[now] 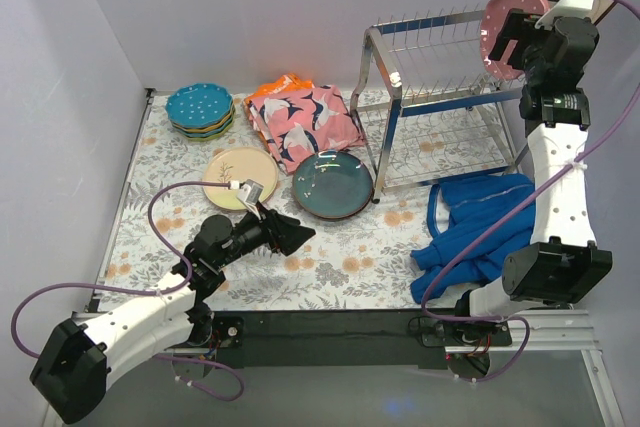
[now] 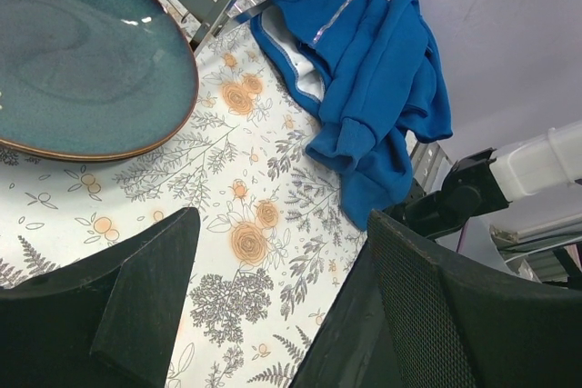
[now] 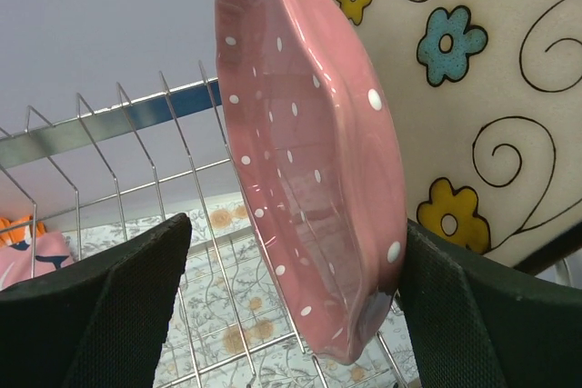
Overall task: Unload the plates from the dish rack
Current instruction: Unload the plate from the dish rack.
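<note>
Right gripper (image 3: 291,243) is up at the table's 2 o'clock corner, jaws apart and straddling the pink dotted plate (image 3: 309,161), which stands on edge at the right end of the dish rack (image 1: 420,25). Nothing is clamped: one finger has clear air to the plate's face, while the other is at the rim, touching or not I can't tell. Main worry is the square floral plate (image 3: 473,88) just behind the pink one, with my outer finger apparently in the slot between them. If I close off-centre, that finger drags the pink plate sideways or shoves the square one off the rack's end. Second, the rim is scalloped and glossy, so a pinch low on the edge could let it pivot and slip on the lift. Third, the prongs could snag it if I pull out at an angle rather than straight up. Left gripper (image 2: 284,224) sits low near 7 o'clock, fingers spread, holding nothing, beside the teal plate (image 2: 82,61). The blue garment (image 2: 373,88) at 4 o'clock probably lies under my carry path.
</note>
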`<state>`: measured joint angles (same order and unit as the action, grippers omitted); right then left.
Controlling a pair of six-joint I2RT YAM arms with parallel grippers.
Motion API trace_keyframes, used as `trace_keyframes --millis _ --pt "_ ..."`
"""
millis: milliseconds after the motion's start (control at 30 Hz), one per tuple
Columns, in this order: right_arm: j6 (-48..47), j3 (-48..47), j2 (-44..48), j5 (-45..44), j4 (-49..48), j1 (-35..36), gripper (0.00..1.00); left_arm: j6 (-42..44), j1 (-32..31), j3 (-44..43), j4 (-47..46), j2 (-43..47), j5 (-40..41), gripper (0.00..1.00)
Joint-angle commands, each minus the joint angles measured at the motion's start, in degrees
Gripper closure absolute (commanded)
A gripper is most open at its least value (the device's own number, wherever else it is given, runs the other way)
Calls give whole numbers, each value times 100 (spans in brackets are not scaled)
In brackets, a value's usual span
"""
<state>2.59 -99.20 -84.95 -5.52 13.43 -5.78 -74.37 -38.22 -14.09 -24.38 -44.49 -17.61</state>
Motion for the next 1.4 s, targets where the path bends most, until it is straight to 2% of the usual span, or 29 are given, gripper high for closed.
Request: trace_keyframes --millis 0,167,300,700,867,1067,1100,1167,1200,1267,1367 --pt "-57 6 48 130 -570 -20 9 54 -19 -59 -5 -25 -67 28" --pt "-22 111 31 270 -719 -20 8 28 -19 -33 -67 -25 -103 28" --pt "-30 216 -153 771 -886 -20 12 10 -19 -33 -102 -60 -164 28" --pt "-224 155 -540 404 -1282 -20 19 10 -19 -15 -93 -7 -155 28" --pt "-250 146 -514 350 -1519 -19 28 10 -19 -15 -111 -16 -147 28" --pt "-496 199 -391 376 -1730 -20 58 1 -19 -6 -146 -68 -156 28" --pt "-531 243 -339 376 -1765 -20 67 1 -19 -6 -146 -86 -155 28" --pt "-549 278 -286 367 -1870 -20 78 1 -19 -15 -155 -112 -155 28" --pt "-575 287 -277 350 -1905 -20 88 1 -19 -24 -163 -130 -155 28" --pt "-575 278 -277 315 -1975 -20 98 10 -19 -33 -163 -174 -156 28" --pt "-540 252 -285 209 -2020 -20 99 36 -19 -42 -137 -192 -129 28"
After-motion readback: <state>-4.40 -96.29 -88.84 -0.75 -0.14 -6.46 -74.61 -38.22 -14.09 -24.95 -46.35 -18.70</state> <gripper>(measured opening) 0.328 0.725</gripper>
